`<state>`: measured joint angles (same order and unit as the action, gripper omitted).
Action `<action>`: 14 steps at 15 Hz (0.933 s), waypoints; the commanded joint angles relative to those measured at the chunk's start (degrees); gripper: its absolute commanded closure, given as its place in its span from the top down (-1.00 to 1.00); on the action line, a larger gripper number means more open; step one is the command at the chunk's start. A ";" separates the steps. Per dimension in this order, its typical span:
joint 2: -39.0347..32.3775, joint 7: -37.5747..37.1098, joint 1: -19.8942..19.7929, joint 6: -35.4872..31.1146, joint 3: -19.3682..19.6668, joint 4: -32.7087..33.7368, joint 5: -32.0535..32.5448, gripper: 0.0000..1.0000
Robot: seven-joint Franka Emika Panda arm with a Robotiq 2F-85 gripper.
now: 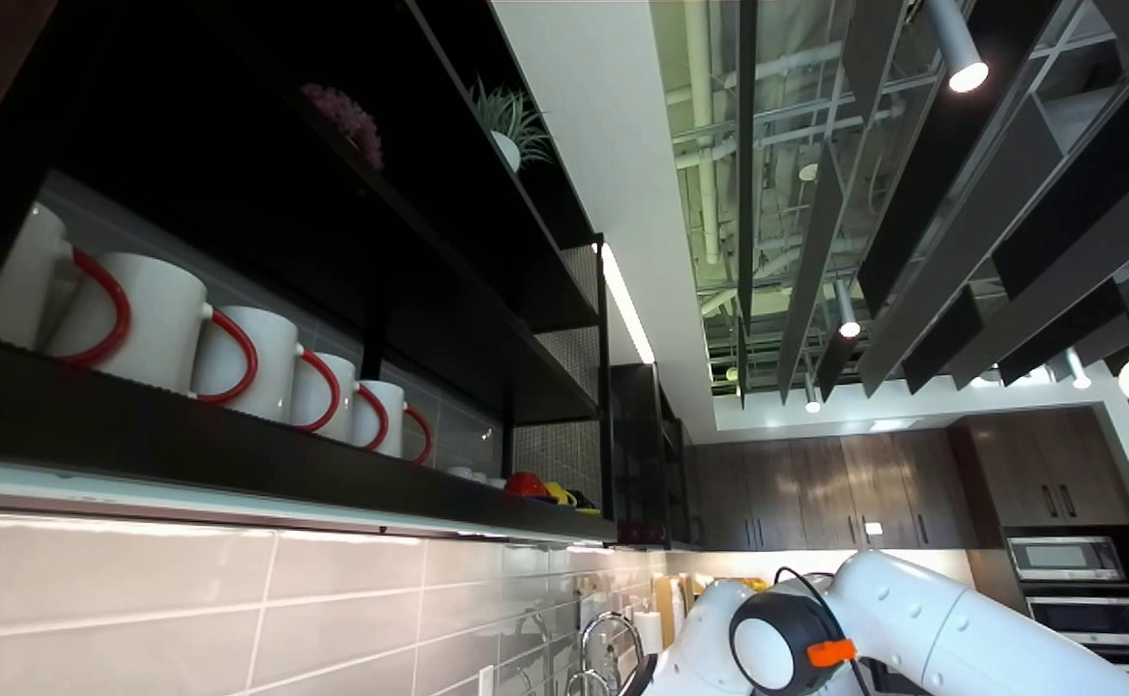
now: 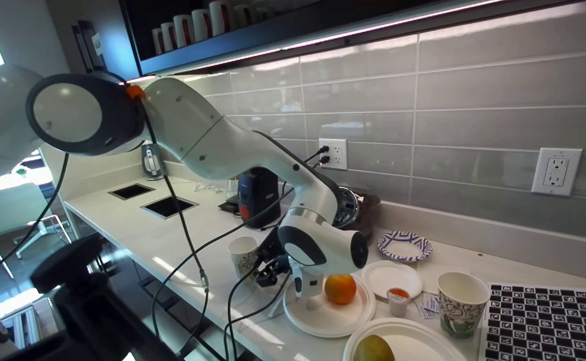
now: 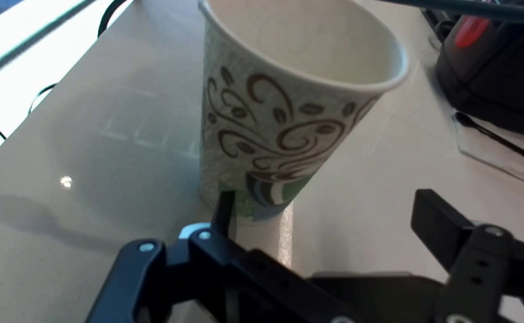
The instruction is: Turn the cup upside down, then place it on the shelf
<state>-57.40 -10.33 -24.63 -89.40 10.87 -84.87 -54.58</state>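
Upright on the white counter stands a paper cup with brown swirls and a green band near its base; this cup (image 3: 262, 130) is large in the wrist view and also in an exterior view, cup (image 2: 243, 250). My gripper (image 3: 329, 213) stands open beside it with nothing between its fingers. The left finger (image 3: 224, 211) overlaps the cup's base in view; whether they touch I cannot tell. In an exterior view the gripper (image 2: 268, 271) is partly hidden by cables. Overhead runs the dark shelf (image 1: 236, 454), also visible as a shelf edge (image 2: 223, 45).
White mugs (image 1: 154, 319) with red handles line the shelf. Another patterned paper cup (image 2: 462, 306), an orange (image 2: 340, 289) on a plate (image 2: 308, 321), a green fruit (image 2: 373, 349) and a checkered board (image 2: 549, 321) sit on the counter. A black appliance (image 2: 259, 198) stands behind the arm.
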 commanded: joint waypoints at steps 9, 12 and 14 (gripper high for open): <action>-5.43 -8.56 2.24 5.16 1.21 7.27 4.36 1.00; -5.50 -9.67 2.95 5.28 1.30 7.23 6.06 1.00; -5.35 -10.08 3.51 5.62 1.34 7.09 7.59 1.00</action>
<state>-61.63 -18.42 -22.09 -84.72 11.71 -79.96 -49.59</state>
